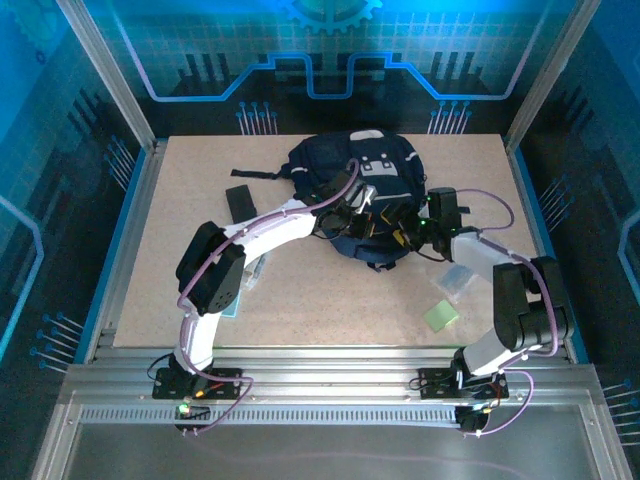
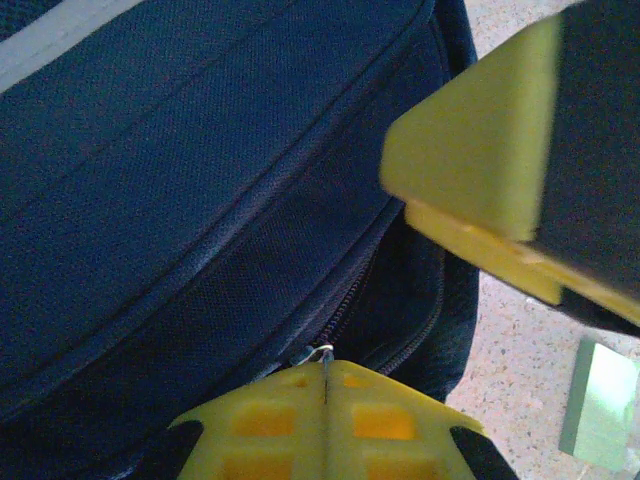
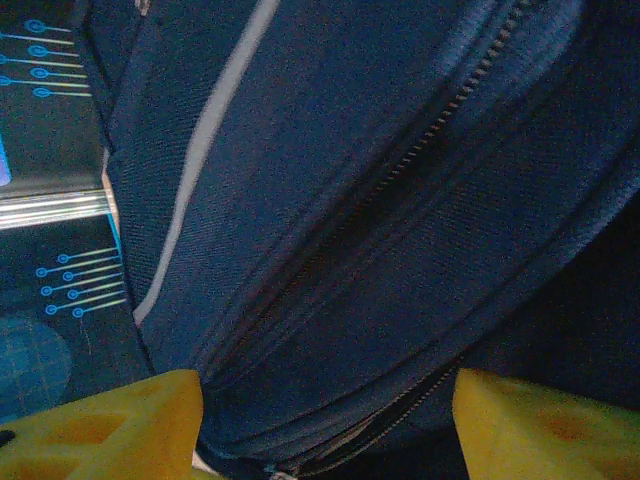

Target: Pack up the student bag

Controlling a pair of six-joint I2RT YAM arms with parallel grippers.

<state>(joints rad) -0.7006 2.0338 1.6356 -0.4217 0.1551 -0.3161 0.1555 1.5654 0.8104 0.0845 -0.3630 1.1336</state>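
Student bag (image 1: 322,160) | flat, front up | long axis near-far

A pale speckled table (image 1: 180,250) is carrying the student bag (image 1: 315,160) at the upper centre of the frame. A small black case (image 1: 240,205) is lying to its left, and a green pad (image 1: 440,316) is lying at lower right.

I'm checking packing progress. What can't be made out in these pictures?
Inside of the student bag: every view, its own fabric hides it.
Whether the right gripper presses the fabric: right wrist, its fingertips cover the fabric behind them.
What the shut left gripper pinches: left wrist, fingertips cover all but a metal glint.
Green pad: left wrist, cut by the right edge.
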